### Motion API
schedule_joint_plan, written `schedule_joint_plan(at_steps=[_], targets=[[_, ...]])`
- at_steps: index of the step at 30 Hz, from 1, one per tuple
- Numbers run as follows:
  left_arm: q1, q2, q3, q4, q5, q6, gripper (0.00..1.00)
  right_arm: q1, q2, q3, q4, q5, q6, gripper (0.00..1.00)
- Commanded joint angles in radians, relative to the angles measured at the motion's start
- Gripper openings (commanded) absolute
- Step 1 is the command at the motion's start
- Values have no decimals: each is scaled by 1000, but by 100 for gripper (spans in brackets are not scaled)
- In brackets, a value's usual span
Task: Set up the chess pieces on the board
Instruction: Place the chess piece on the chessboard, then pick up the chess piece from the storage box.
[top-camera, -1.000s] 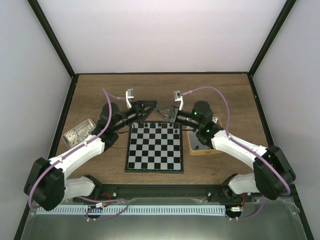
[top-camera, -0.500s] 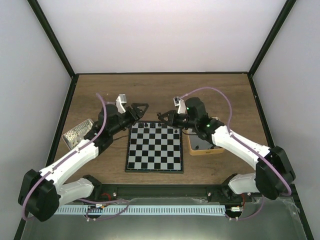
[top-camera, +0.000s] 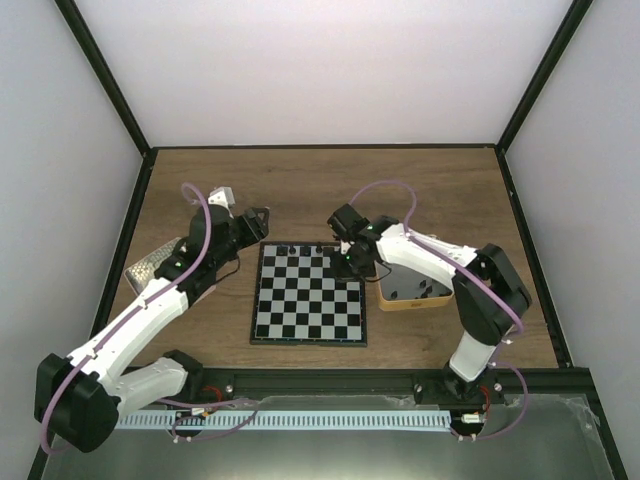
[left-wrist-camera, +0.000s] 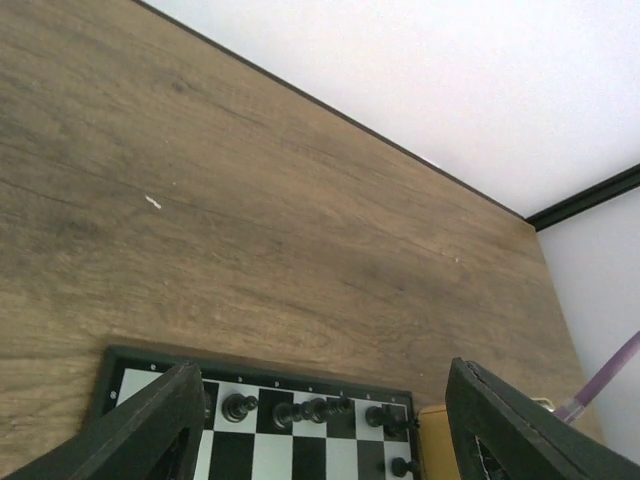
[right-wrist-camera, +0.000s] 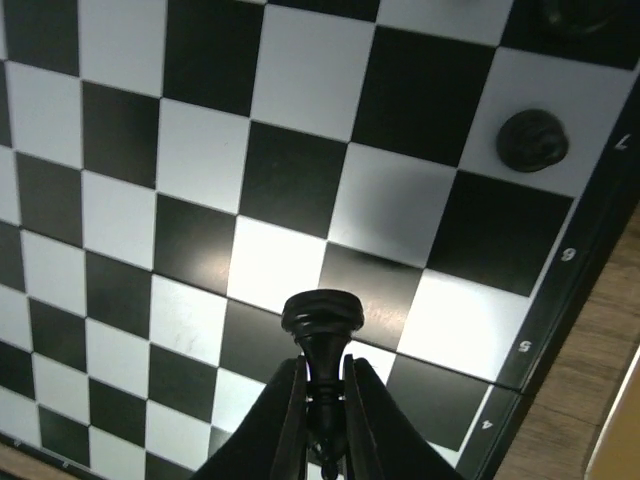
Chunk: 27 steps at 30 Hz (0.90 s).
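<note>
The board (top-camera: 308, 296) lies flat between the arms, with a few black chess pieces (top-camera: 303, 247) on its far row. My right gripper (top-camera: 352, 268) hangs over the board's right side. It is shut on the stem of one black chess piece (right-wrist-camera: 322, 318), held above the squares; the right gripper (right-wrist-camera: 322, 400) shows from behind it. A lone pawn (right-wrist-camera: 532, 140) stands near the rim. My left gripper (top-camera: 261, 221) is off the board's far-left corner, open and holding nothing. In the left wrist view its fingers (left-wrist-camera: 150, 430) frame the far-row pieces (left-wrist-camera: 310, 409).
A tan-sided tin (top-camera: 410, 288) holding more dark pieces sits against the board's right edge, its corner (left-wrist-camera: 432, 440) also visible from the left wrist. A grey lid-like object (top-camera: 152, 263) lies at the left. Bare wood table (top-camera: 320, 185) stretches beyond the board.
My left gripper has opened and drawn back left from the board's far edge. My right arm has swung in over the board's right side, still shut on its piece.
</note>
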Motion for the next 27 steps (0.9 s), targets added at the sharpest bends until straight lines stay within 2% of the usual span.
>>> schedule_joint_plan(at_steps=[1, 3, 6, 11, 19, 24, 27], targets=[[8, -6, 27, -19, -28, 84, 68, 14, 50, 100, -126, 91, -71, 12], [11, 1, 26, -19, -16, 91, 68, 14, 62, 115, -125, 92, -77, 25], [15, 7, 26, -24, 2, 99, 68, 14, 66, 121, -108, 90, -82, 30], [21, 11, 21, -25, 10, 104, 68, 15, 80, 115, -93, 91, -77, 31], [27, 18, 16, -26, 20, 104, 68, 53, 92, 146, -63, 88, -91, 39], [29, 16, 12, -26, 20, 102, 68, 67, 116, 154, -62, 135, -81, 39], [31, 14, 9, -26, 21, 101, 68, 71, 127, 159, -55, 168, -73, 34]])
